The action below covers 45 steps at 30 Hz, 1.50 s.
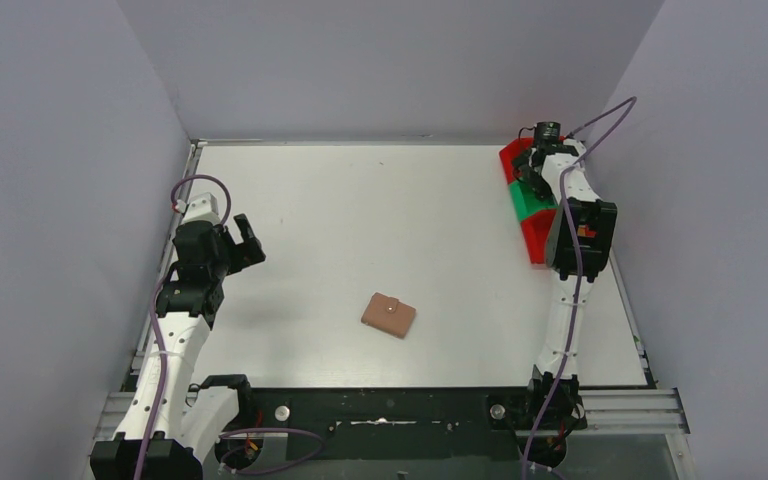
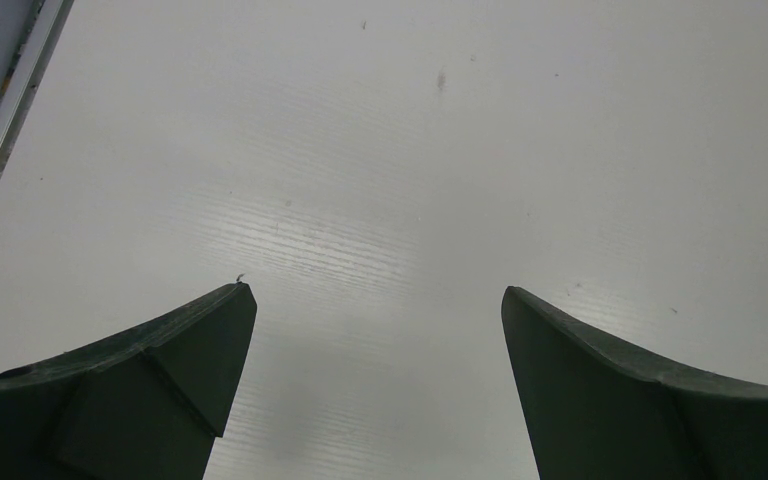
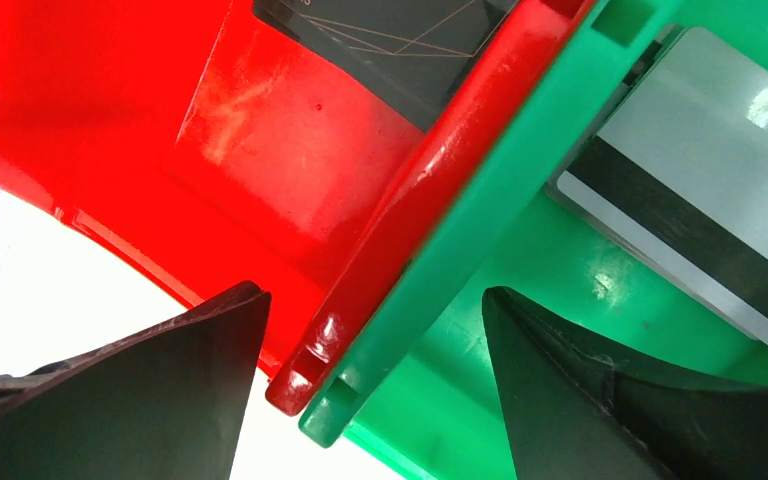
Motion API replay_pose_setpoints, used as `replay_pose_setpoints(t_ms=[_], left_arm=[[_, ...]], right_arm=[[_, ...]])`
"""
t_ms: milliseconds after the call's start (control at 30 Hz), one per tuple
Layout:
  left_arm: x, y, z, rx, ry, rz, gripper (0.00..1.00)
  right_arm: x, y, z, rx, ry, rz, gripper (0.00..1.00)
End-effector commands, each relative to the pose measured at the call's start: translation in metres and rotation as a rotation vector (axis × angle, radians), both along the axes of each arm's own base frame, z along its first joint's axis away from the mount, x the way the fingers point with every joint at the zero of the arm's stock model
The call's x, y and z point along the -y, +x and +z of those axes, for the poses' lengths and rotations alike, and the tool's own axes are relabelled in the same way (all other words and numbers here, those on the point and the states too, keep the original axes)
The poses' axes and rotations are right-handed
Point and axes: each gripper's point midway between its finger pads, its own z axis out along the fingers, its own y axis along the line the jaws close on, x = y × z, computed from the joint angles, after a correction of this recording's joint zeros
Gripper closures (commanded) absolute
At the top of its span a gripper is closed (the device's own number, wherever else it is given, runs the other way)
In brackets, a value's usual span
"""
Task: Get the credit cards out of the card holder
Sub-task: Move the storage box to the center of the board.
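Along the far right edge of the table a red bin and a green bin stand touching, wall against wall. A black card lies flat in the red one, and a silver-grey card with a dark stripe lies in the green one. The right hand hangs over these bins, its fingers spread wide on either side of the two joined walls, gripping nothing. The left hand, also spread and holding nothing, hovers above bare table near the left edge. The card holder lies folded shut toward the near middle of the table, well apart from both hands.
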Motion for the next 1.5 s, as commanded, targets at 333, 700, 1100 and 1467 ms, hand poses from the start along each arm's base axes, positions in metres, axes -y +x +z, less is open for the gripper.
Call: replay_pose_setpoints(t_ms=[333, 700, 1100, 1467], left_arm=[[-0.001, 0.008, 0.019, 0.069, 0.006, -0.004, 0.03], [-0.002, 0.007, 0.021, 0.075, 0.005, 0.001, 0.03], [-0.002, 0.007, 0.021, 0.076, 0.004, 0.001, 0.03], [-0.003, 0.006, 0.023, 0.082, 0.005, 0.005, 0.03]], right_arm=[[-0.042, -0.017, -0.005, -0.023, -0.017, 0.111, 0.22], [-0.105, -0.069, -0.002, -0.095, -0.034, 0.223, 0.22], [-0.187, -0.127, 0.001, -0.138, -0.057, 0.403, 0.21], [-0.267, -0.159, -0.004, -0.168, -0.083, 0.643, 0.18]])
